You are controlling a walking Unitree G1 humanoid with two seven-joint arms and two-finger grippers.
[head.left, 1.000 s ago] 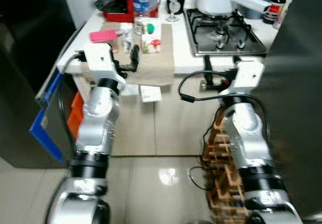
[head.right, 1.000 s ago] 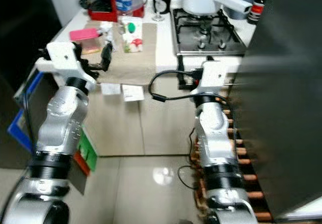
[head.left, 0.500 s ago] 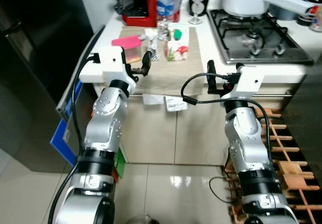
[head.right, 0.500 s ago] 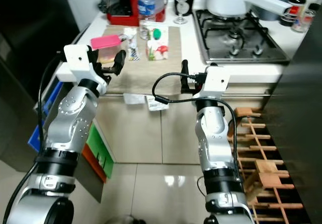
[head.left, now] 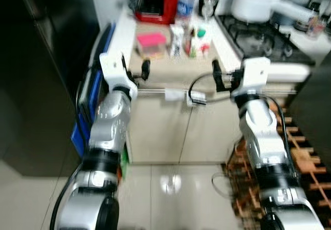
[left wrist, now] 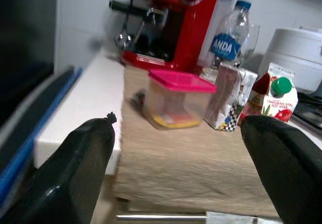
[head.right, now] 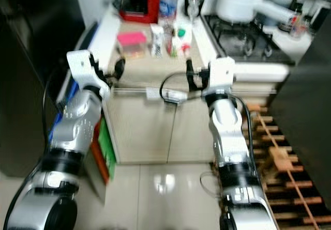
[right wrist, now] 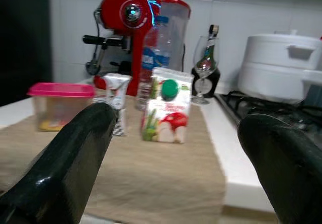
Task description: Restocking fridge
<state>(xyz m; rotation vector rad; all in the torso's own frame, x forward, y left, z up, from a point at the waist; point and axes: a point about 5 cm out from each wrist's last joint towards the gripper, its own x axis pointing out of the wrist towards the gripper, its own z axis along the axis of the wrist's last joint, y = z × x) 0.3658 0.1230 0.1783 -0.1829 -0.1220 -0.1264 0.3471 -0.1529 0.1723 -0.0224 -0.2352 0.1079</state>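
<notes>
On the surface [head.left: 155,67] at 12 o'clock, pink-lidded box [left wrist: 178,99], juice carton [right wrist: 167,111] and bottle [left wrist: 225,41] wait ungrasped; left tool [left wrist: 176,168] and right tool [right wrist: 171,161] gape empty, so restocking has barely begun.

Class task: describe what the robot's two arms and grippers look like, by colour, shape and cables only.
Both arms are shiny silver, built of rounded segments with black joint rings. Each wrist carries a white boxy block. The left gripper and right gripper each have two long, rounded, glossy black fingers. Black cables loop from each wrist.
</notes>
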